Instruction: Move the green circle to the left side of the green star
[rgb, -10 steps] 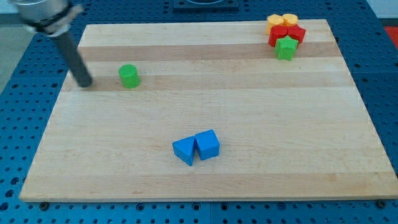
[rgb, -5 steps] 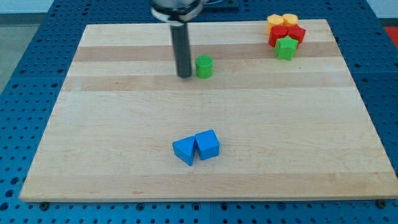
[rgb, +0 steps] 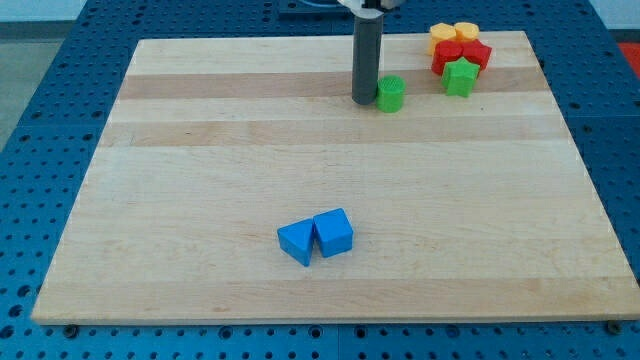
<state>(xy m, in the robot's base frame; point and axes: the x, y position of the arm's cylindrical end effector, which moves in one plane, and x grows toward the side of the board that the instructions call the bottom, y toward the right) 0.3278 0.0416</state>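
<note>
Pushing is the step in hand, we judge: our tip (rgb: 363, 100) sits against the view's left flank of the green circle (rgb: 390, 94), holding nothing, merely pressed to its side. The circle lies in the board's upper part, near the green star (rgb: 460, 77) but apart from it, with bare wood between. The next move, as we read it, calls for a short shove toward the view's right, ended before the circle knocks the star. Red blocks (rgb: 461, 55) and yellow blocks (rgb: 454, 34) crowd just above the star near the top edge of the board (rgb: 200, 200), so room there is tight. Two blue blocks (rgb: 315, 238) lie side by side, toward the view's bottom.
</note>
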